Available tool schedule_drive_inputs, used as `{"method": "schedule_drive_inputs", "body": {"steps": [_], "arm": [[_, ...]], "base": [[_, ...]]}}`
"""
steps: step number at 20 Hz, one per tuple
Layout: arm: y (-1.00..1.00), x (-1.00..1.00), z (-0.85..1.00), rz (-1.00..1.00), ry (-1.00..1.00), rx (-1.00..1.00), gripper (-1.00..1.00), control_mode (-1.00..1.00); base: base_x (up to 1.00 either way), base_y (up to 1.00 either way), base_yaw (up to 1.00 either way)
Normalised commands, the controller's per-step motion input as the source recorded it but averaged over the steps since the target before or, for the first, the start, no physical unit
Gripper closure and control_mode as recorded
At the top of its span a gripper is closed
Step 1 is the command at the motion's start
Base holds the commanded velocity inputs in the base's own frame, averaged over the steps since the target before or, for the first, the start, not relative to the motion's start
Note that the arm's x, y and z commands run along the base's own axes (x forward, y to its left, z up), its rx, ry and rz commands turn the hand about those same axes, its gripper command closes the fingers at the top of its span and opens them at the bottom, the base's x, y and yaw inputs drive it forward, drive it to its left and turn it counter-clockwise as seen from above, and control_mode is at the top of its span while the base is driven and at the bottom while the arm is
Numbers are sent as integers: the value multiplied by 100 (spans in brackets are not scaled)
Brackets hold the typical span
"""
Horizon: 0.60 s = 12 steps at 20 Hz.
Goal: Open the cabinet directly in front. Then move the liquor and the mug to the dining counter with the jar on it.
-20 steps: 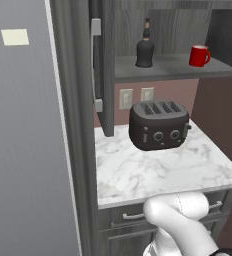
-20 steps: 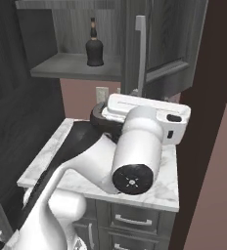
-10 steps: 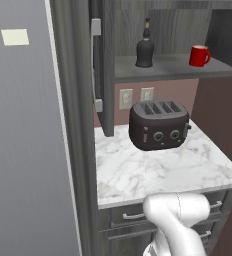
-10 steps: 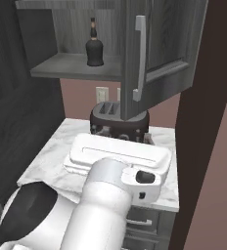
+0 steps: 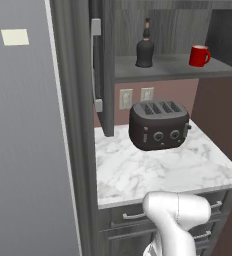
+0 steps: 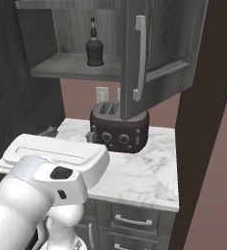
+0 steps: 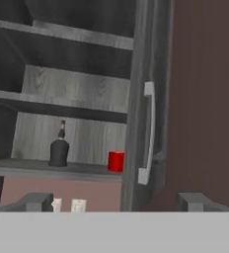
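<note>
The dark bottle (image 5: pixel 144 50) with its narrow neck and brownish stopper stands on the bottom shelf of the open grey cabinet (image 5: pixel 107 70). The red mug (image 5: pixel 199 55) stands well apart from it on that shelf. Below sits a black toaster (image 5: pixel 159 124) on the marble counter (image 5: pixel 138 175). The gripper (image 7: pixel 114 201) faces the shelves, fingers spread wide, holding nothing.

One liquor (image 5: pixel 144 51) bottle and one mug (image 5: pixel 199 55) are counted on the cabinet (image 5: pixel 108 75) shelf. Two open doors, one toaster (image 5: pixel 159 125) and two wall outlets (image 5: pixel 136 97) are noted.
</note>
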Motion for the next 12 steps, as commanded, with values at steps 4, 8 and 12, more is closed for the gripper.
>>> {"method": "schedule_drive_inputs", "body": {"steps": [4,8,12], "arm": [[98,62,0,-5,-1,-3,-100,-100],[94,92,0,-10,-1,-2,-100,-100],[42,100,-5,-17,0,0,-100,-100]], "base": [[0,0,0],[0,0,0],[0,0,0]]}}
